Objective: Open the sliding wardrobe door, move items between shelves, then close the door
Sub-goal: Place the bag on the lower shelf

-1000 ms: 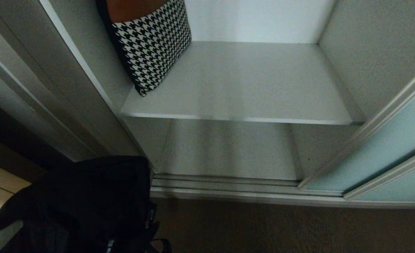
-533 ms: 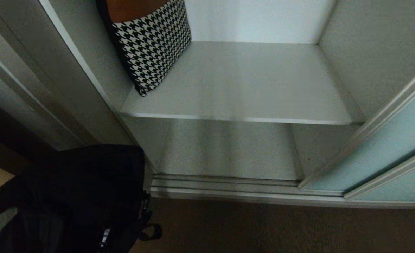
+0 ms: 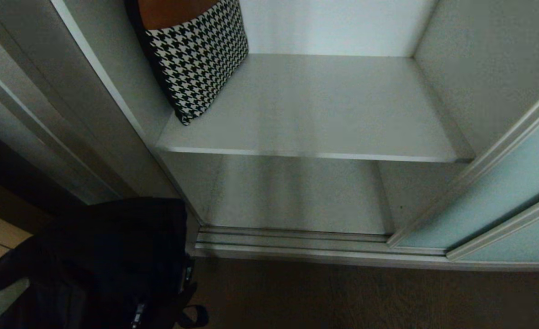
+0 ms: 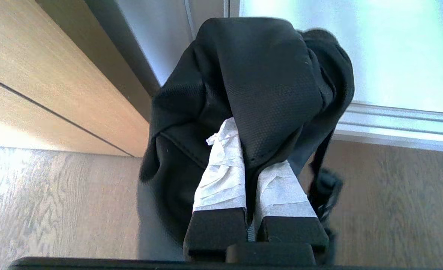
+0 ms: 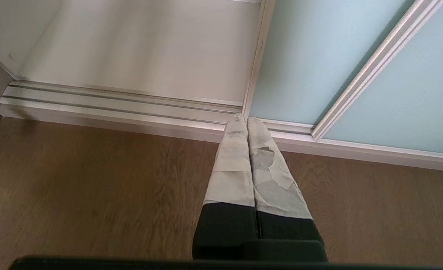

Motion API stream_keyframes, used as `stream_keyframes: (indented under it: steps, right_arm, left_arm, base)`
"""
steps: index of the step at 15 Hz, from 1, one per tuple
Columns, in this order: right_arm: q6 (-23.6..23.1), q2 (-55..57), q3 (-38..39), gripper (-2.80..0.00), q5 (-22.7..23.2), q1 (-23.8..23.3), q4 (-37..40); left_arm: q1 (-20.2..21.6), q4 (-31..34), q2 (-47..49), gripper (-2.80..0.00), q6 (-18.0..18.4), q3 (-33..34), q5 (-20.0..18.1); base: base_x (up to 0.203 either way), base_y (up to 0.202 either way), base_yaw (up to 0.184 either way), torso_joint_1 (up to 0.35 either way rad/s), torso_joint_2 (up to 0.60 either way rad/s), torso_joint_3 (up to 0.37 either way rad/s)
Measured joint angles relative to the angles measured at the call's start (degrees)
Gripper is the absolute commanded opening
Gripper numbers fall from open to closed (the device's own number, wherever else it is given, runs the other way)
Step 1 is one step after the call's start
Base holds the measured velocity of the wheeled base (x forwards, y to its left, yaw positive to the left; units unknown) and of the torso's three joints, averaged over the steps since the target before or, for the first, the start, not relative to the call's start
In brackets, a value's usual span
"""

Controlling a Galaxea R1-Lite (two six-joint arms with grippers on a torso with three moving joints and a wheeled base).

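Left wrist view: left claw (image 4: pixel 249 150) clenched on black bag (image 4: pixel 259 82) above floor; right claw (image 5: pixel 247 123) pressed closed.

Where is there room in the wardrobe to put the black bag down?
The upper shelf is bare from the houndstooth piece across to the right wall. The lower shelf beneath is bare too. It is crowded only at the upper shelf's left corner.
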Motion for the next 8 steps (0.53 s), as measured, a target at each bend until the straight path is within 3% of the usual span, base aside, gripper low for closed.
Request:
stream_keyframes:
  steps: [8]
  right_arm:
    - [0.0, 0.0, 0.0, -2.80, 0.0, 0.0, 0.0]
  left_arm:
    - [0.0, -0.4, -0.3, -2.80, 0.0, 2.6, -4.1]
  base:
    - [0.000, 0.000, 0.000, 0.000, 0.00, 0.000]
